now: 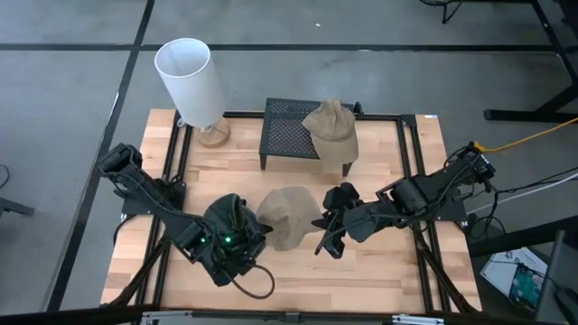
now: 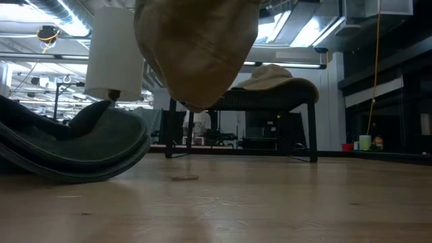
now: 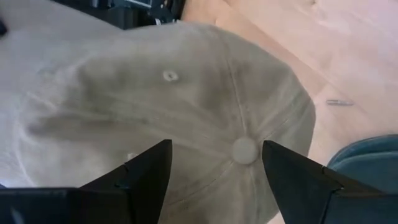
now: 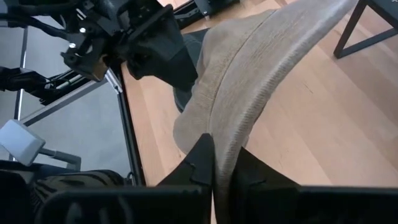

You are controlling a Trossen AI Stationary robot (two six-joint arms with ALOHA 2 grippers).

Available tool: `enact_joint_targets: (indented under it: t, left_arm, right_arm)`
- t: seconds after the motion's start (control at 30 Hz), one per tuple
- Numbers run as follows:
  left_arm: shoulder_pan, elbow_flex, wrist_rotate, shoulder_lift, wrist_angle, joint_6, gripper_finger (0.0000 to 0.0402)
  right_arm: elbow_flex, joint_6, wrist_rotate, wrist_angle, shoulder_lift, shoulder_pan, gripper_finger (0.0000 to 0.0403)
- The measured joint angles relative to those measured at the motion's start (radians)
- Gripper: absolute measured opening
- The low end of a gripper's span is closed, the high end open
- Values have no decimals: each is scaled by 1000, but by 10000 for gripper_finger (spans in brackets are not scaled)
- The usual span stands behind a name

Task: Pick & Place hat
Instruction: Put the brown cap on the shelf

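A tan cap (image 1: 287,217) is in the air over the table's middle; the low view shows the tan cap (image 2: 196,47) well above the wood. My right gripper (image 1: 318,223) is shut on it from the right. My left gripper (image 1: 253,236) is open just left of the cap, above a dark green cap (image 1: 230,215) that lies on the table. In the left wrist view the open fingers frame the tan crown and its top button (image 3: 244,150) without touching. A second tan cap (image 1: 331,131) rests on a black mesh stand (image 1: 284,135). My right gripper (image 4: 214,163) pinches the tan cap's stitched brim (image 4: 239,127) between its two shut fingers, at the brim's edge. The fingers come at a slant from the table's right. The cap is lifted clear of the table, with its crown away from the fingers, toward the left arm.
A white lamp (image 1: 190,81) on a wooden base stands at the far left corner. The black stand (image 2: 270,101) with its cap sits at the far middle. The dark green cap (image 2: 88,145) lies near the left. Bare wood lies along the near edge and at the right.
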Motion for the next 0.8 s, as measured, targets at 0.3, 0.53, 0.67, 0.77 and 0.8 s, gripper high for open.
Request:
enact_joint_targets:
  t: [0.3, 0.53, 0.67, 0.77, 0.8]
  left_arm:
    - [5, 0, -12, 0, -28, -23, 242]
    - [29, 0, 3, 0, -60, -54, 241]
    - [39, 0, 11, 0, -59, -53, 242]
    - [42, 0, 18, 0, -59, -53, 240]
    - [42, 0, 18, 0, -59, -54, 240]
  right_arm:
    - [0, -18, -37, 0, -1, -4, 17]
    - [0, -77, -68, 0, -3, -28, 17]
    - [0, -91, -70, 0, -3, -28, 17]
    - [0, -102, -71, 0, -3, -28, 17]
    - [0, -105, -71, 0, -4, -28, 17]
